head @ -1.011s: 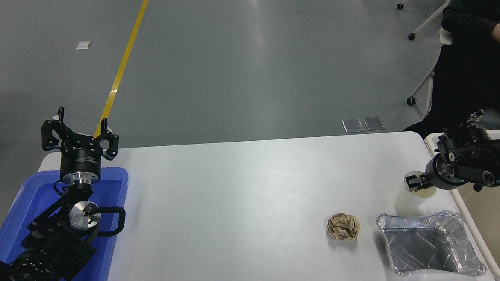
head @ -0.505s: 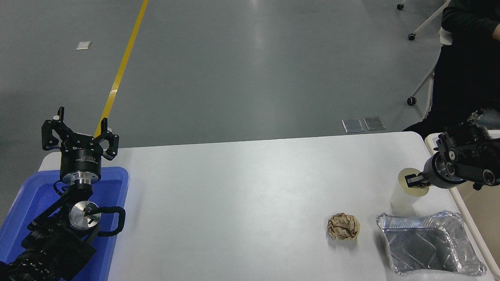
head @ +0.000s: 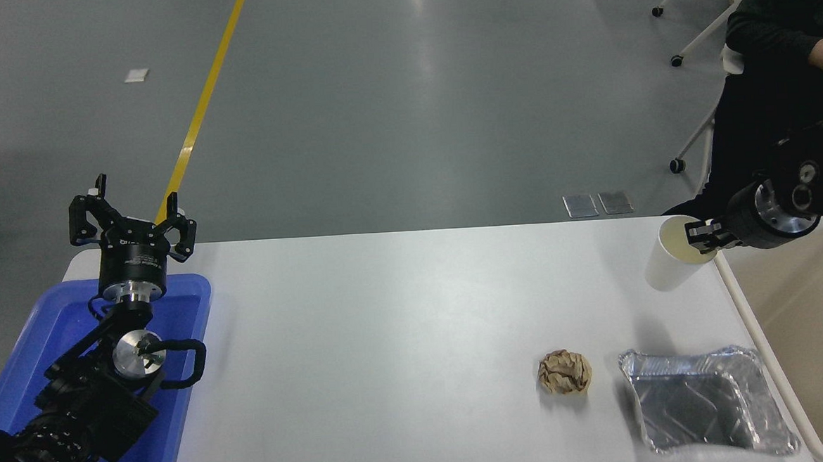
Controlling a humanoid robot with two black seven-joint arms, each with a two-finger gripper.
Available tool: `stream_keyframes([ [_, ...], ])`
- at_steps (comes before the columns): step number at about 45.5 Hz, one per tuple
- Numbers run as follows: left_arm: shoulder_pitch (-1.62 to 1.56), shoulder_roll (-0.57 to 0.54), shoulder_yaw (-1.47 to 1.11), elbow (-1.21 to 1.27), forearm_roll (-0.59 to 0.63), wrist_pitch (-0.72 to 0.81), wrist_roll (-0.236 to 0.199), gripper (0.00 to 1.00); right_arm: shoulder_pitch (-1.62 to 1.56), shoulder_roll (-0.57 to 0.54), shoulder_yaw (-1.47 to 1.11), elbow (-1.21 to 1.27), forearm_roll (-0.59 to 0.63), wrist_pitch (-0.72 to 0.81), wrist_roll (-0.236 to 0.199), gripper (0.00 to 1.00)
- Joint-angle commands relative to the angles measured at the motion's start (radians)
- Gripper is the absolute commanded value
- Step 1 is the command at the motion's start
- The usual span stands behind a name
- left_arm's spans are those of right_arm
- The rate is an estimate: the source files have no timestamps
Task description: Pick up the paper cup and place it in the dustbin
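Dustbin (head: 805,351) cut off at 4 o'clock. Right gripper (head: 700,236) pinches the rim of the paper cup (head: 670,263), white with a cream inside, tilted, apparently lifted off table (head: 403,344) at 3 o'clock. Left gripper (head: 131,219) splayed, 9 o'clock.

- I read this as a lab or industrial test hall: a bare grey polished floor (head: 391,105) with a yellow line (head: 201,108) taped across it.
- Wheeled chair legs (head: 682,27) stand beyond my white table (head: 402,316), where a person (head: 776,64) sits.
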Motion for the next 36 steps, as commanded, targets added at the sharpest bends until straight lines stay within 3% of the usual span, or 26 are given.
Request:
stream_keyframes([
  [1,0.000,0.000,0.000,0.000,0.000,-0.001,-0.001,0.99,0.328,-0.095,-0.068,0.124,0.050,0.148,-0.003,0.00],
  [22,0.000,0.000,0.000,0.000,0.000,0.001,0.001,0.99,0.578,-0.137,-0.196,0.086,0.079,0.186,0.002,0.00],
  [36,0.000,0.000,0.000,0.000,0.000,-0.001,-0.001,0.99,0.384,-0.298,-0.079,-0.273,0.125,0.146,0.005,0.00],
])
